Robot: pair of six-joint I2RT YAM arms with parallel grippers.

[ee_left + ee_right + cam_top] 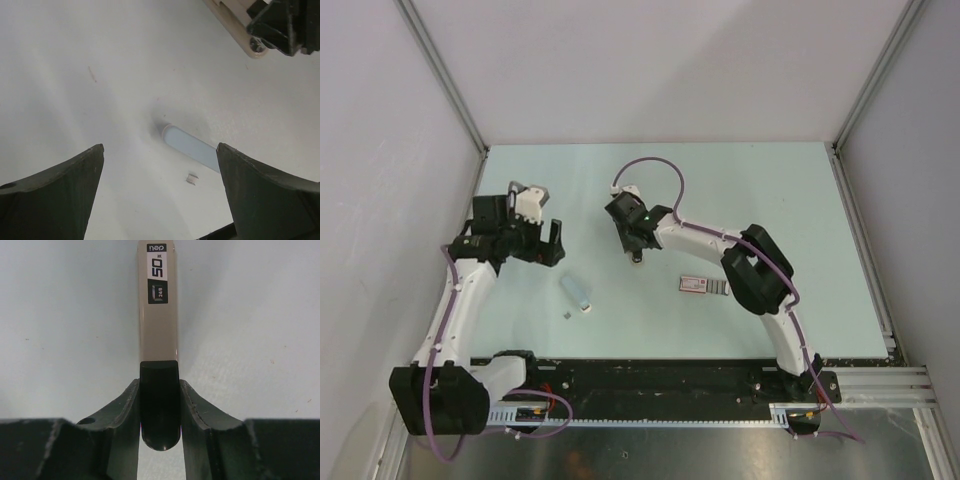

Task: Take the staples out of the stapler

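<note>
Right now your right claw (159, 385) is pinched narrow on the black front end of the slim cream-white plastic stapler (158, 330), whose labelled body juts forward over the pale green tabletop (770, 200). Your left claw (159, 147) hangs with its fingers spread wide and nothing between them. A tiny silver-grey metal strip that looks like staples (192, 178) lies loose on the table just beside a pale blue translucent oblong piece (192, 147), beneath that left claw. Expect the stapler to be light, rigid and slick-sided, so hold it across its flat sides; the staples look thin, brittle at the joints and easily flicked away, so pinch them gently by the long edges
</note>
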